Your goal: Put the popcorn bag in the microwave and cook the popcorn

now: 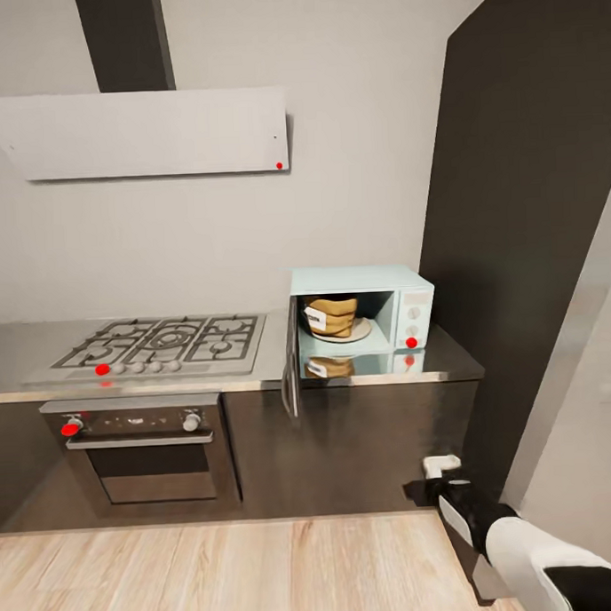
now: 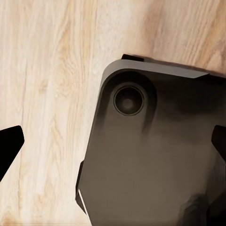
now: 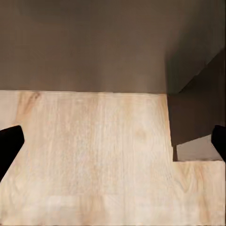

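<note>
The pale mint-blue microwave (image 1: 414, 292) stands at the right end of the grey countertop (image 1: 452, 359). Its dark door (image 1: 291, 370) hangs swung open toward me. Inside, the mustard-tan popcorn bag (image 1: 333, 317) sits upright on a pale plate (image 1: 367, 330), its white label facing out. My right gripper (image 1: 437, 474) hangs low in front of the dark cabinet fronts, below and right of the microwave. Seen from the right wrist, the right gripper (image 3: 114, 143) is open over the floor. My left gripper (image 2: 114, 143) is open too, pointing down at the floor with nothing in it.
A gas hob (image 1: 160, 343) lies left of the microwave, with a built-in oven (image 1: 143, 450) below and a hood (image 1: 147, 133) above. A tall dark cabinet (image 1: 523, 198) rises on the right. Light wood floor (image 1: 219, 576) stretches before the cabinets. My dark base (image 2: 155, 160) is under the left gripper.
</note>
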